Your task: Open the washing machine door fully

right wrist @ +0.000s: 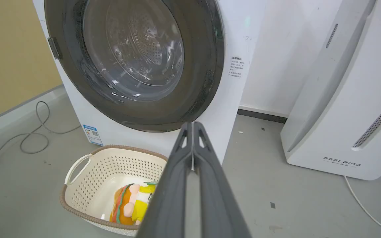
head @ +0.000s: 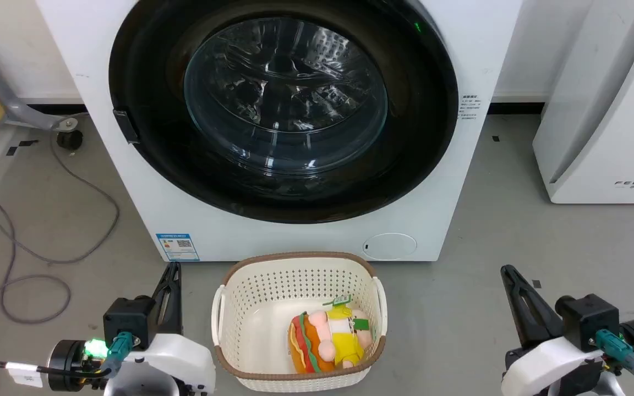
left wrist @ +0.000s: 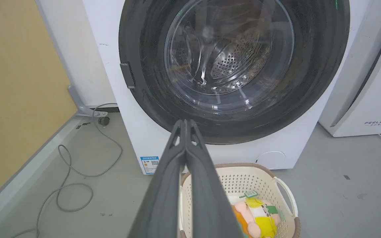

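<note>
Washing machine (head: 130,181): white front-loader, standing far centre on a grey floor (head: 460,308). Washing machine door (head: 416,143): round glossy black ring with a clear bulging window, lying flush against the machine front, closed; a small dark latch piece (head: 126,125) sits at its left edge. Blue label sticker (head: 178,247): low left on the machine front. Round flap (head: 389,245): low right on the same front. Basket (head: 295,257): cream, perforated, brown-rimmed, on the floor just in front of the machine, holding one plush toy (head: 331,341). White appliance (head: 597,137) marked FEELBIRD: to the right of the machine, apart from it. Grey cable (head: 20,247): looped on the floor at left. Left gripper (head: 173,270): near left, fingers pressed together, holding nothing, well short of the door. Right gripper (head: 508,270): near right, fingers likewise pressed together and empty.
</note>
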### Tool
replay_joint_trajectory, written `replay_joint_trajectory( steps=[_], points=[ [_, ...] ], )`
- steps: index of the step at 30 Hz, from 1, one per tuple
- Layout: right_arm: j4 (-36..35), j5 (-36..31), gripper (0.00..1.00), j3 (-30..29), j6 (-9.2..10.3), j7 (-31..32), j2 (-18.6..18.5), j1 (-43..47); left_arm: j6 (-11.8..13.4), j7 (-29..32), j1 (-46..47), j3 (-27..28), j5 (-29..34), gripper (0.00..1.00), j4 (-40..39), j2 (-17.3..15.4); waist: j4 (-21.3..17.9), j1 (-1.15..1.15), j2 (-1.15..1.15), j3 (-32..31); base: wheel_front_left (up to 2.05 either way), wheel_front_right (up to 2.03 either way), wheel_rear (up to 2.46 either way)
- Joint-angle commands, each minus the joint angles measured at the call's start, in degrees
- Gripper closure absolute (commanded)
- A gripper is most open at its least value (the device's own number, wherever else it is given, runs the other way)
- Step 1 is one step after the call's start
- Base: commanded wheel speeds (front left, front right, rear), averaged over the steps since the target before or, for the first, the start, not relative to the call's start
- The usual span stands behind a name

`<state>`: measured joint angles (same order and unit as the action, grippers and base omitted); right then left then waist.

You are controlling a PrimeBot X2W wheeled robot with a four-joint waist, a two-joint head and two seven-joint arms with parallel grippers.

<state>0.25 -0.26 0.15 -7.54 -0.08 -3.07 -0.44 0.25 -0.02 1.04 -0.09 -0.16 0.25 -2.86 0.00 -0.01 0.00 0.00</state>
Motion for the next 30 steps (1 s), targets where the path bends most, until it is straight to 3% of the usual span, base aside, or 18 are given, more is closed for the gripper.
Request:
replay_joint_trajectory(
  steps=[1,19,20,30],
  points=[
    [-0.25,0.26,1.0,-0.15,0.05,0.08,0.19,0.44,-0.25,0.02,-1.04,0.09,0.16,1.0,-0.25,-0.02,0.0,0.01,0.0,0.0,0.0,0.0,0.0],
    [-0.25,0.26,1.0,-0.15,0.05,0.08,0.19,0.44,-0.25,0.02,-1.04,0.09,0.16,1.0,-0.25,-0.01,0.0,0.01,0.0,0.0,0.0,0.0,0.0],
    [0.0,0.01,0.0,0.0,0.0,0.0,0.0,0.0,0.0,0.0,0.0,0.0,0.0,0.0,0.0,0.0,0.0,0.01,0.0,0.0,0.0,0.0,0.0],
    [0.86,0.56,0.0,-0.2,0.0,-0.82,0.01,0.23,0.13,-0.83,0.27,-1.04,-0.95,0.0,0.91,0.01,-0.08,0.01,0.0,0.03,0.0,0.0,0.0]
  ],
)
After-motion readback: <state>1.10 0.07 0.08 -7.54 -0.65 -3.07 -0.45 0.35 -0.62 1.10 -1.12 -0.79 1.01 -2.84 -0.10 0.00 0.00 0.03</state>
